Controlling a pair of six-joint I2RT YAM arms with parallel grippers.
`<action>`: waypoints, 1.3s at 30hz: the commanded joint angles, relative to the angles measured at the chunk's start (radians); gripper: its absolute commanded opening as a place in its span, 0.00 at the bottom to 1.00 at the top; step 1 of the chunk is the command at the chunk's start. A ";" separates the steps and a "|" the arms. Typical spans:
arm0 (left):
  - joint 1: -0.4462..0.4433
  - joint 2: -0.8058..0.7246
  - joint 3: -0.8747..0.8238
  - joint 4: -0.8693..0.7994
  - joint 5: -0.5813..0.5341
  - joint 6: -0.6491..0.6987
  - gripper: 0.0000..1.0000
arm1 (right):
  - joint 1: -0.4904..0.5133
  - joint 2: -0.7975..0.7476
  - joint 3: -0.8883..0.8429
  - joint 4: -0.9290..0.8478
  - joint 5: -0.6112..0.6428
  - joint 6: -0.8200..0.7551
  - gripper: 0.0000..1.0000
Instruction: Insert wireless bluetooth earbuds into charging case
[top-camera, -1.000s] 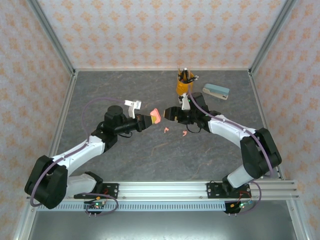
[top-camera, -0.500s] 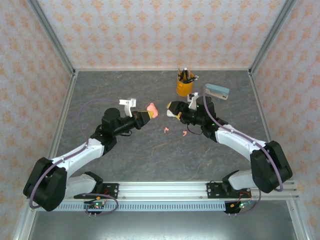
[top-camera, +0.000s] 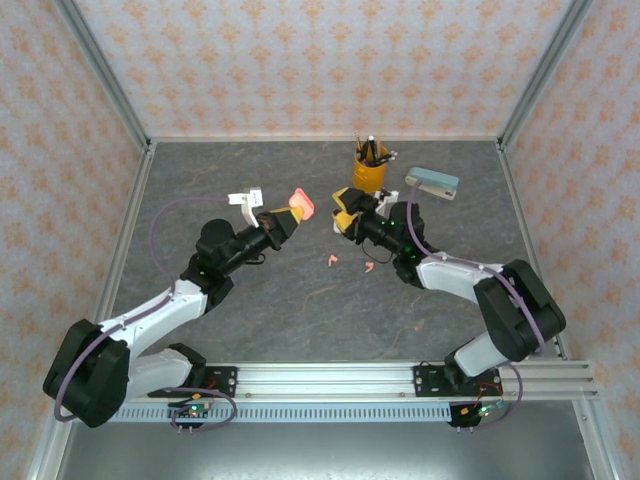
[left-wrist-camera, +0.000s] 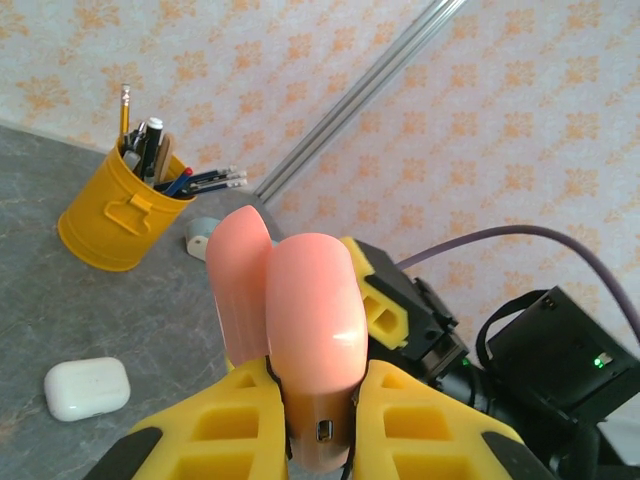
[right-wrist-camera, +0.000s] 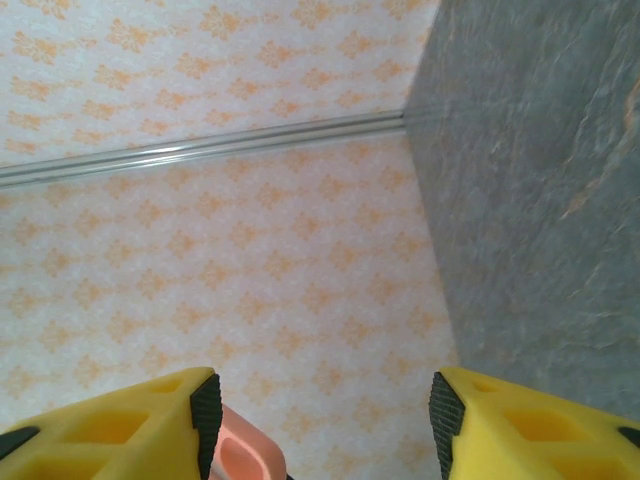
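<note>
earbuds: two pink, loose at centre of table, near each other, clear of both grippers. left gripper: clamped on pink case, held up off table. right gripper: jaws parted, gripping nothing, facing pink case. white case: lying near cup.

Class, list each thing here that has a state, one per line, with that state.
pink charging case: held aloft, lid ajar
left gripper: shut on the case
right gripper: open, empty
white charging case: closed, lying on table
pink earbuds: loose on table
yellow pen cup: upright
</note>
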 joint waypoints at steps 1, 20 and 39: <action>-0.016 0.023 0.017 0.081 -0.034 -0.007 0.00 | 0.030 0.033 0.011 0.174 0.045 0.099 0.58; -0.039 0.129 0.049 0.173 -0.057 -0.027 0.00 | 0.088 0.064 -0.018 0.264 0.076 0.151 0.53; -0.060 0.170 0.066 0.197 -0.072 -0.030 0.00 | 0.097 0.107 -0.025 0.306 0.094 0.174 0.34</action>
